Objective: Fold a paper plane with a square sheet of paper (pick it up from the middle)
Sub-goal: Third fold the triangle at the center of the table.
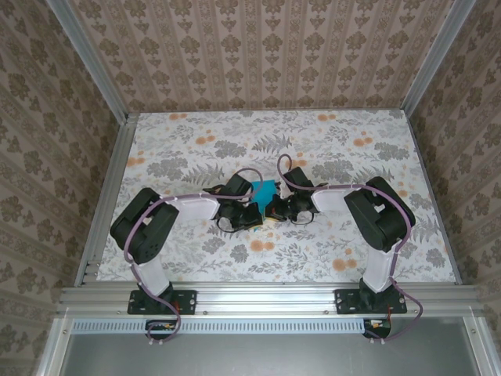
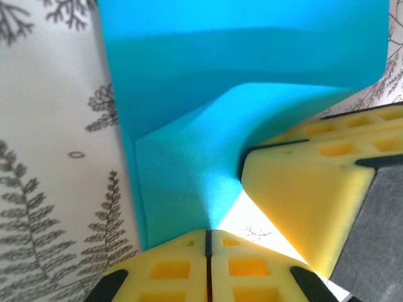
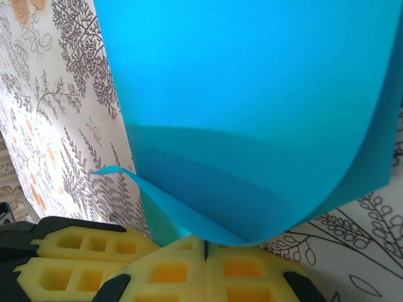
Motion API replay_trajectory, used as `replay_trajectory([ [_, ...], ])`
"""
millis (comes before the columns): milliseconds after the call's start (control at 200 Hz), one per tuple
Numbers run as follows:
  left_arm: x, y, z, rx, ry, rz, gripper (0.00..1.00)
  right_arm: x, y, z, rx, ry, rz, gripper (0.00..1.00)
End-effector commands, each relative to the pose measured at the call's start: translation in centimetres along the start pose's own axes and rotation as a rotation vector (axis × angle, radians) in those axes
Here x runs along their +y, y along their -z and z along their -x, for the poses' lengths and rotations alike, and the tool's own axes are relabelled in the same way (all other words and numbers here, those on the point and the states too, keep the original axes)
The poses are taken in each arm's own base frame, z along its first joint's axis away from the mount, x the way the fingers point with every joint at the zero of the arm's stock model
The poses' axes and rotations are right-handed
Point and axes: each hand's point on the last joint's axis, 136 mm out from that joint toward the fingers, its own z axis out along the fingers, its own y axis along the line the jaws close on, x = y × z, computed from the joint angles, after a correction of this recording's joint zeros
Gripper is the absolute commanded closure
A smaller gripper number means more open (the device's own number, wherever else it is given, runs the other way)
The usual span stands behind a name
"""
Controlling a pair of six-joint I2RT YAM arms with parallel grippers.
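1. Two grippers meet mid-table: the left gripper point(image 2: 208, 242) and the right gripper point(image 3: 206, 248) are each clenched on the square sheet of paper point(image 1: 264, 192), with their pads pinched together.
2. We see the sheet curled over itself between them, standing up from the table point(image 1: 196, 141) at its middle.
3. We judge an early fold is in hand. Next, the edges need lining up before a crisp crease is pressed.
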Motion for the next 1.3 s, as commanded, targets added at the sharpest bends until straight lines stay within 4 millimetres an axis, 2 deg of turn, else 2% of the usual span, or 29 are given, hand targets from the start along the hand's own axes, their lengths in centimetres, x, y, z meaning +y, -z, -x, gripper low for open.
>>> replay_trajectory([
  [0,3.1,0.3,-2.8,0.074,0.016,0.11,0.91,-3.3,-0.9,-0.8,0.019,-0.043,-0.128,0.97],
  [520,5.2,1.1,-5.1,0.117,0.029,0.15,0.9,-3.7,-1.1,-0.7,0.02,-0.045,-0.143,0.97],
  [650,5.0,1.6,-5.1,0.111,0.014,0.147,0.9,-3.6,-1.1,-0.7,0.018,-0.044,-0.141,0.97],
  [745,3.6,2.0,-4.1,0.08,-0.011,0.113,0.9,-3.6,-1.0,-0.6,0.018,-0.045,-0.141,0.97],
  [865,0.6,3.0,-2.0,-0.006,-0.055,0.028,0.9,-3.5,-1.0,-0.6,0.017,-0.047,-0.14,0.97],
  [975,-1.0,3.6,-0.4,-0.076,-0.072,-0.004,0.9,-3.4,-1.0,-0.5,0.013,-0.049,-0.136,0.97],
  [1075,-1.4,3.5,0.6,-0.112,-0.07,-0.006,0.9,-3.2,-1.0,-0.3,0.011,-0.048,-0.132,0.97],
  [1295,-0.5,1.8,1.6,-0.103,-0.056,0.038,0.9,-3.0,-1.0,-0.3,0.012,-0.048,-0.122,0.97],
])
